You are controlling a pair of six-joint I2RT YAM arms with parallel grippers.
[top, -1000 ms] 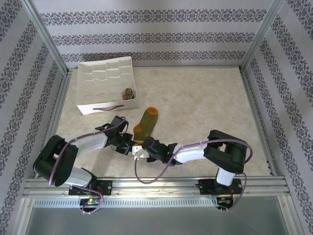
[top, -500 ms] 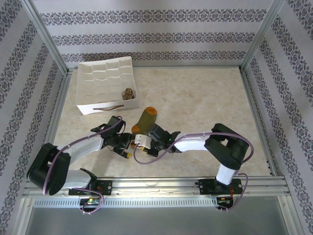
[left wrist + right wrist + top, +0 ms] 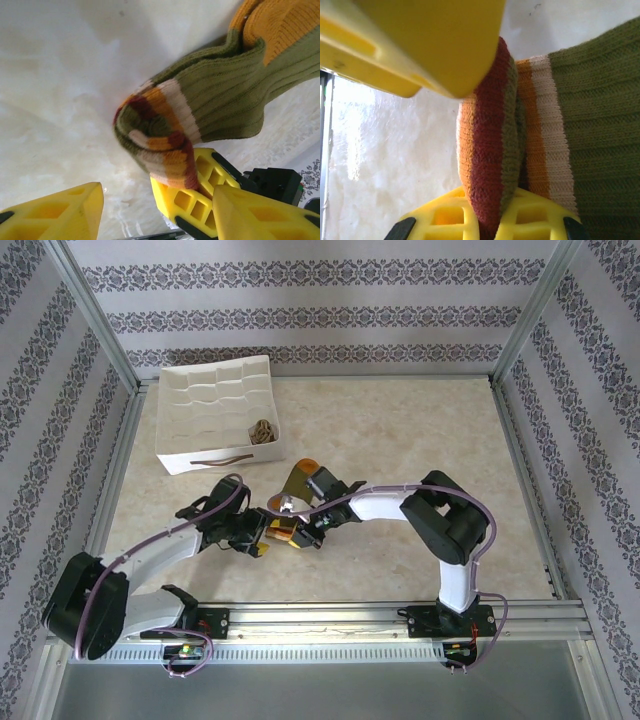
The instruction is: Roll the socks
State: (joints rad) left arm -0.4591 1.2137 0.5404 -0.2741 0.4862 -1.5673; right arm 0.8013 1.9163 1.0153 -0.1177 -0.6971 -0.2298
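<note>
Starting to roll olive-green ribbed sock (image 3: 220,95), striped cuff (image 3: 490,150) grasped in right hand (image 3: 290,523), left hand (image 3: 256,535) released beside; next, probably curl cuff toeward

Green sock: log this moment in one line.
green sock: striped cuff curled over | right tool: shut on cuff | left tool: open, beside cuff | argyle sock: in tray

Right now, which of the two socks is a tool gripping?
The olive green sock with the striped cuff: the right tool pinches that cuff. The tan argyle sock sits in the white tray.
</note>
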